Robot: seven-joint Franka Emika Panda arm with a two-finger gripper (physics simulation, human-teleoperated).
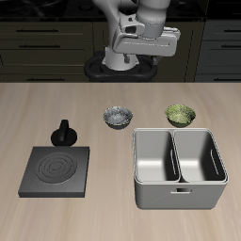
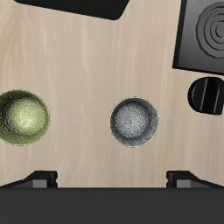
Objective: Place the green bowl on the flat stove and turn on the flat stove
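Observation:
The green bowl (image 1: 180, 115) stands upright on the table, behind the metal tray; it also shows in the wrist view (image 2: 24, 116). The flat stove (image 1: 56, 170) lies near the table's front edge, with its black round knob (image 1: 63, 134) at its back side; stove (image 2: 203, 37) and knob (image 2: 207, 94) both show in the wrist view. My gripper (image 1: 144, 49) hangs high above the back of the table, empty, with its fingertips (image 2: 39, 179) spread wide apart. It is well above both bowls and touches nothing.
A grey-white patterned bowl (image 1: 118, 117) stands between the knob and the green bowl; it shows in the wrist view (image 2: 135, 122) too. A grey two-compartment metal tray (image 1: 179, 184) sits in front of the green bowl. The robot base (image 1: 120, 66) stands at the table's back.

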